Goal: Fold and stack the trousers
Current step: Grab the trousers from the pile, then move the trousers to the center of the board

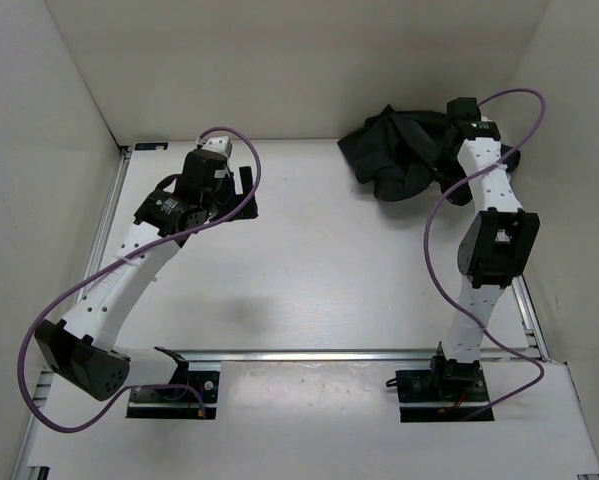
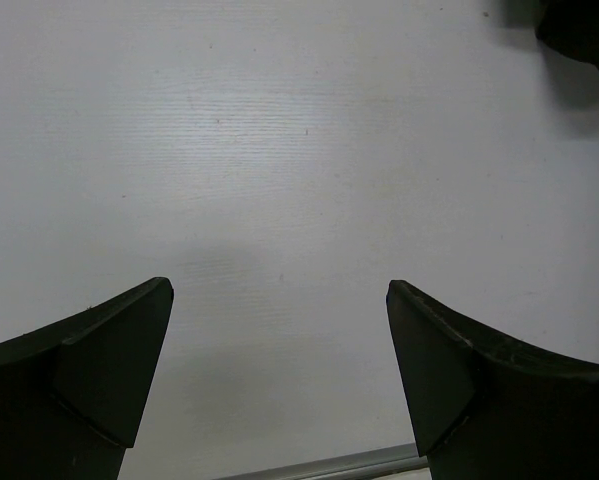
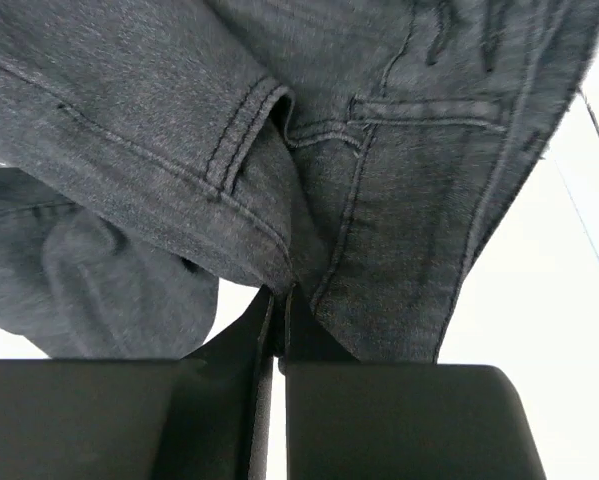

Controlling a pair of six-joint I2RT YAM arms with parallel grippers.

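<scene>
The black trousers lie crumpled in a heap at the back right of the table. My right gripper is shut on a fold of the trousers, its jaws pinched together on the fabric near a seam; it sits at the heap's right side in the top view. My left gripper is open and empty above bare table at the back left, its fingers wide apart. A corner of the trousers shows at that view's top right.
White walls close in the table at the back and sides. A metal rail runs across near the arm bases. Purple cables loop beside both arms.
</scene>
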